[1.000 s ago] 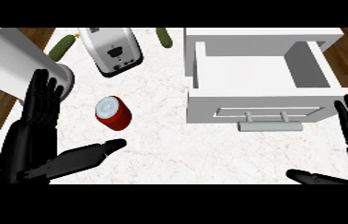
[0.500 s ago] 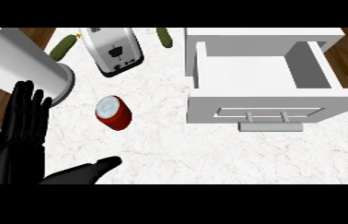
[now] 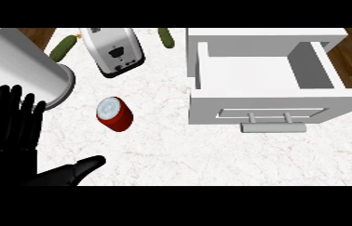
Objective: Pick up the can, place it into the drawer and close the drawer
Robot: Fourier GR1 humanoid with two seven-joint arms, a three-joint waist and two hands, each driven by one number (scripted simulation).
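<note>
A red can [image 3: 115,114] with a pale lid stands upright on the white marble counter, left of the middle. The white drawer [image 3: 265,114] stands pulled open at the right, its inside bare and its bar handle [image 3: 272,127] facing me. My left hand [image 3: 24,141] shows at the lower left, fingers straight and pointing up, thumb stretched toward the right, below and to the left of the can and apart from it. It holds nothing. My right hand does not show.
A large silver cylinder [image 3: 31,76] stands at the left edge, just above my left hand. A toaster [image 3: 113,52] sits at the back, with a green cucumber [image 3: 63,48] to its left and another [image 3: 166,37] to its right.
My right hand has left the view at the lower right. My left hand has slid down and to the left. The can and the drawer have stayed where they were.
</note>
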